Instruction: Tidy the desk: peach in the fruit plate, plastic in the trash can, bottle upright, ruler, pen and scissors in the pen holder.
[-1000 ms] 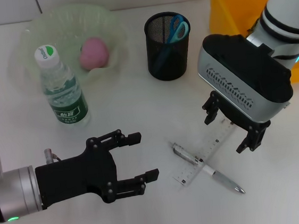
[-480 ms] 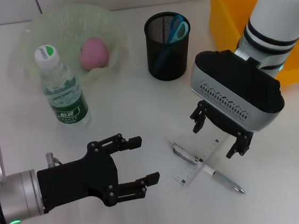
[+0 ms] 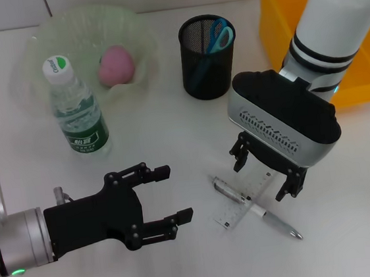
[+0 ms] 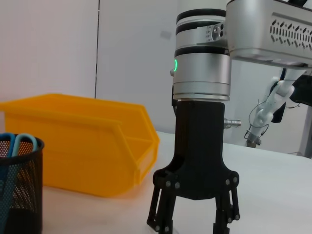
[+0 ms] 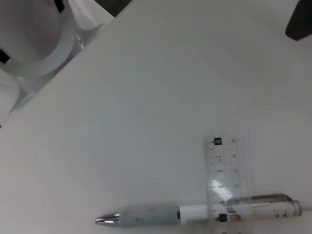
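Peach (image 3: 116,65), bottle (image 3: 76,111), scissors (image 3: 218,35) sitting done; right gripper (image 3: 265,174), jaws wide, hovering over ruler (image 3: 247,197) & pen (image 3: 256,208); left gripper (image 3: 165,204) idling wide.

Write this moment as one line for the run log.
right gripper: open, above ruler and pen | left gripper: open, idle | scissors: in pen holder
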